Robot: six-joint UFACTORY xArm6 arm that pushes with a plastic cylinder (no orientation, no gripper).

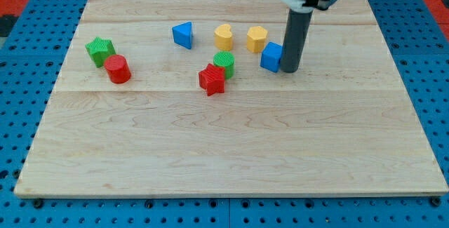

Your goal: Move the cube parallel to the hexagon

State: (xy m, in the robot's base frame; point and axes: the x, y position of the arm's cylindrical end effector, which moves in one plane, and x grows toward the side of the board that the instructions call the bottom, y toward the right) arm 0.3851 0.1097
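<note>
The blue cube [271, 57] lies at the view's upper middle right of the wooden board. The yellow hexagon [256, 39] lies just up and left of it, close by. My tip [290, 69] stands right beside the cube's right side, touching or nearly touching it. The dark rod runs up from the tip to the arm at the view's top.
A yellow heart [224, 37] and a blue triangle [183, 35] lie left of the hexagon. A green cylinder [224, 64] and a red star [212, 80] touch at the centre. A green star [99, 50] and a red cylinder [118, 69] lie at the left. The wooden board's edge [231, 194] runs along the bottom.
</note>
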